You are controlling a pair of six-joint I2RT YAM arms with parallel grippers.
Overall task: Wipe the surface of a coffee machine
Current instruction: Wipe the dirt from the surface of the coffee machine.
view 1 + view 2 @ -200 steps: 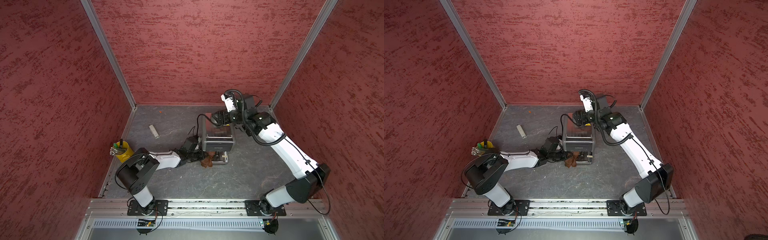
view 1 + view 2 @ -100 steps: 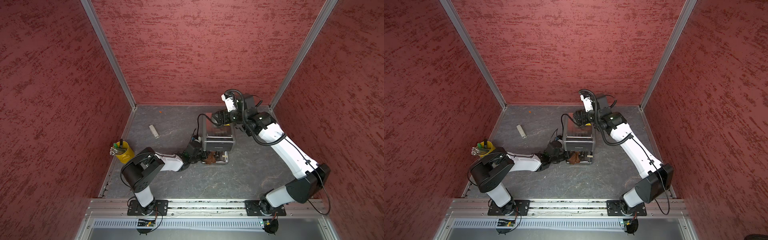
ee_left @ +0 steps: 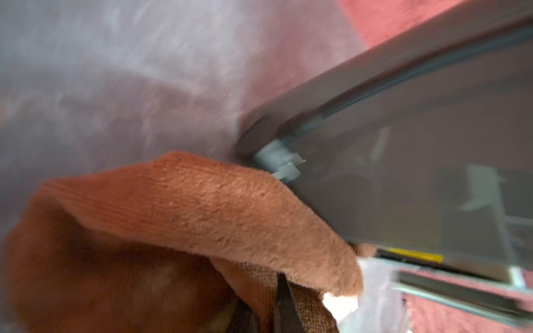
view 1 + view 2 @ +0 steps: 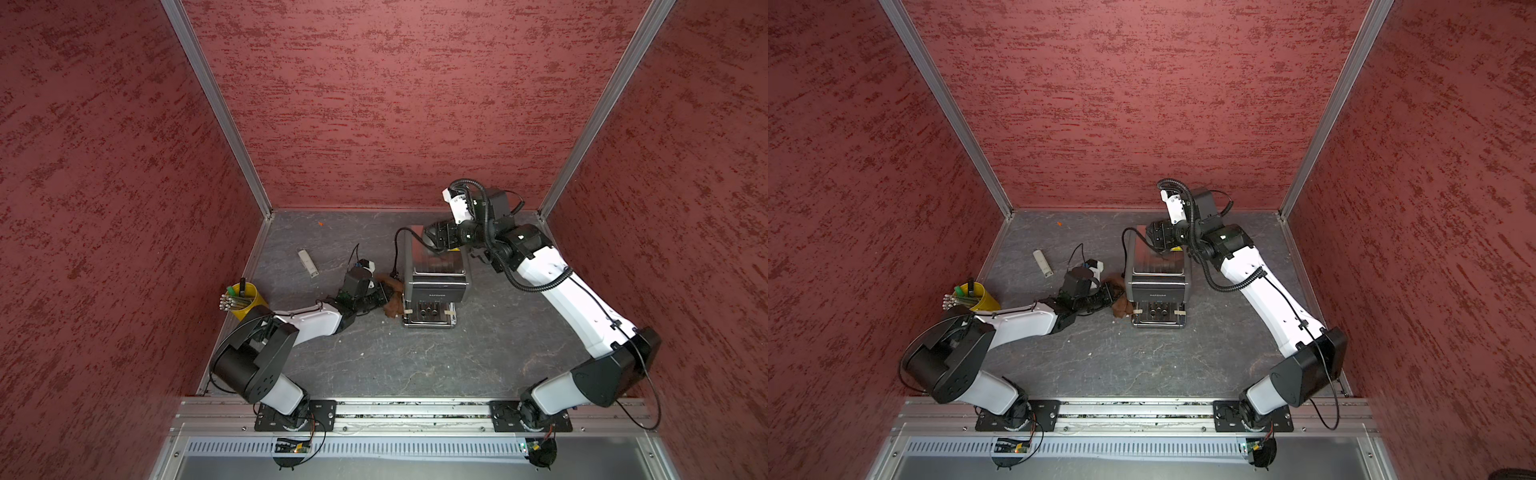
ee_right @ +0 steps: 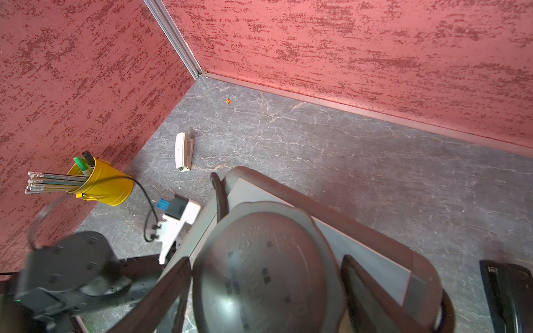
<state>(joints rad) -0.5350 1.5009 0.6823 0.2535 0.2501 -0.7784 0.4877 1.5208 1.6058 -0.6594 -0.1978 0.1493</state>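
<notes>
Left hand: clamped on cloth, now at the side of the machine; earlier at its front.
Right hand: unchanged, gripping dome.
Machine: on counter, beside left, under right.

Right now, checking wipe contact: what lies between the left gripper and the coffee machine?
A brown cloth, clamped by the left gripper, touching the coffee machine; clearest in the left wrist view.

Nothing quite legible: the coffee machine shows one pale line of lettering on its dark front panel, too small to read; embossed marks on its dome are blurred.
</notes>
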